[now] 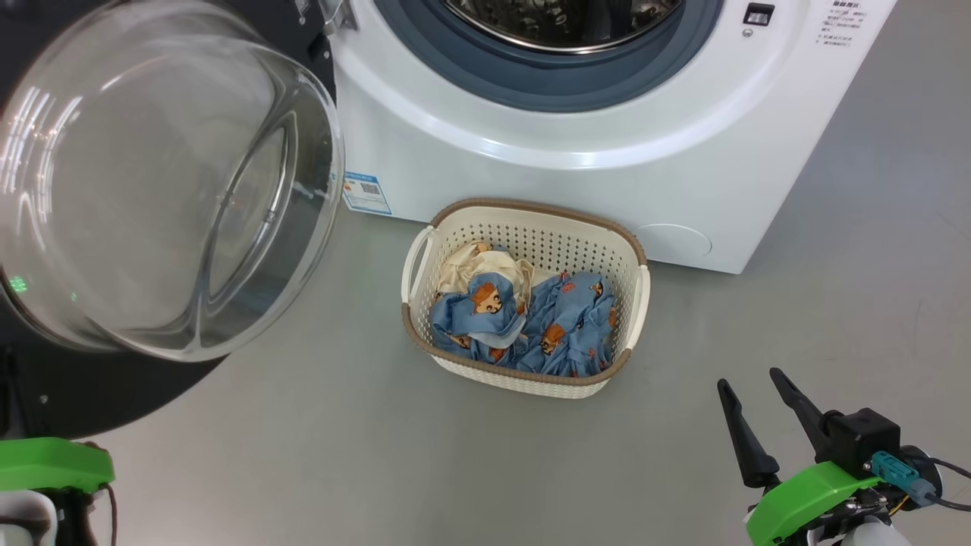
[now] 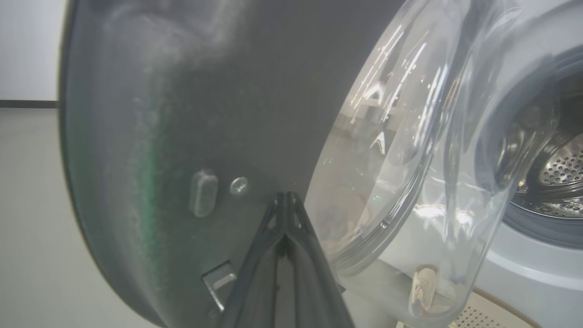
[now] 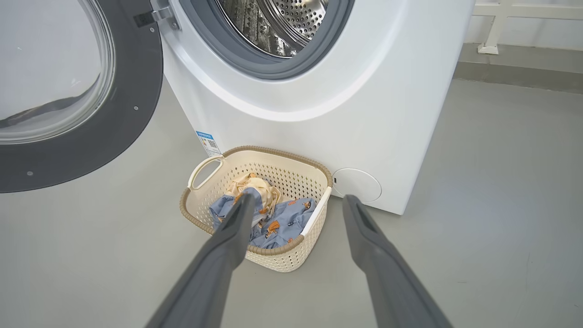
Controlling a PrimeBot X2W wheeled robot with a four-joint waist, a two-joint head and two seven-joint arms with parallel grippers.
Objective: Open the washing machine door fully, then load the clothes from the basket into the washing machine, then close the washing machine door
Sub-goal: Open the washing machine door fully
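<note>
Head view: door (image 1: 152,174) stands wide open on the left, glass bowl bulging toward the camera. Washer (image 1: 607,174) mouth is unobstructed, and the drum (image 1: 561,19) edge shows at the top. Basket (image 1: 531,239) sits on the floor (image 1: 303,455) just beside the washer front. Clothes (image 1: 546,318) are piled inside it, none hanging over the rim. Right claw (image 1: 749,378) is low right, fingers apart, nothing in it, well apart from the basket. Left wrist view: left claw (image 2: 284,200) has its fingers pressed together and empty. The tip is right at the door's dark inner face next to the glass; touching or just off it, can't tell. Right wrist view: right claw is spread and aimed at the basket, one finger lined over the clothes, the other past the near rim. The part of the drum that shows is empty. My read: door step looks done or at its last push, loading not begun. Next move, I'd say: pull the left claw off the door and drop the right claw into the basket. Centre it on the blue heap, pinch a fold, lift clear of the rim, then carry it into the drum. The basket looks light and may slide.
</note>
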